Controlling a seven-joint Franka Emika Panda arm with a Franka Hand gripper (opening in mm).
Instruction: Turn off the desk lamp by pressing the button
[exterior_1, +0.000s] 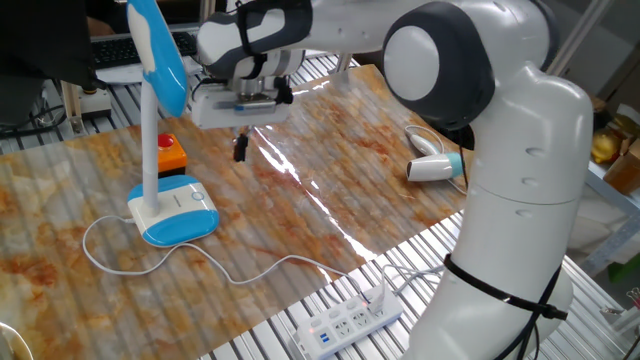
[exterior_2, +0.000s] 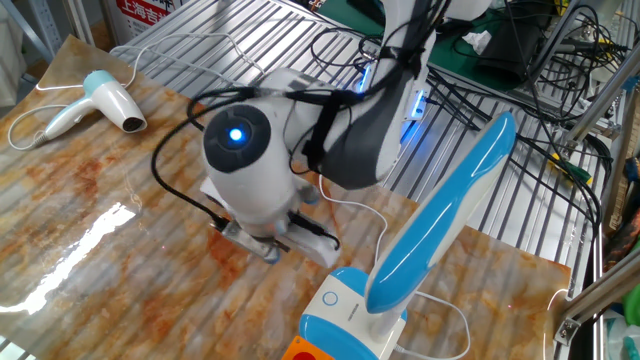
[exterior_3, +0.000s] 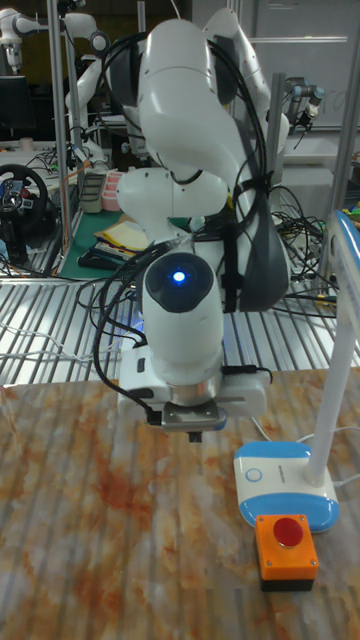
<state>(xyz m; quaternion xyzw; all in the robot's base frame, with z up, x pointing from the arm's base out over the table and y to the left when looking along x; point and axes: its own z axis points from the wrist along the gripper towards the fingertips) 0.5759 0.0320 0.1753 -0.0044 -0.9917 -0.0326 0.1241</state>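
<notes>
One desk lamp (exterior_1: 165, 195) stands at the left of one fixed view, its oval blue-rimmed base resting on the marbled worktop (exterior_1: 330, 190), a thin white stem rising to a long blue-and-white head in the upper left corner. Its single button (exterior_2: 330, 298), a small pale ring, sits flush in the white base plate; in the other fixed view it shows at the lower middle of the frame, uncovered, and in the tall fixed view it lies on the left part of the base, right of centre. One white cord (exterior_1: 240, 275) runs from the base in a loop across the worktop to one white power strip (exterior_1: 345, 322) on the metal slats at the bottom of the frame. Just behind the lamp base sits one orange box with a red round button (exterior_3: 288, 548), touching or nearly touching the base. One white-and-blue hair dryer (exterior_2: 105, 100) lies at the upper left of the other fixed view, well apart from the lamp. The one gripper (exterior_1: 240, 147) hangs above the worktop to the right of the lamp stem, clear of the base and the button; its dark fingertips are together.
</notes>
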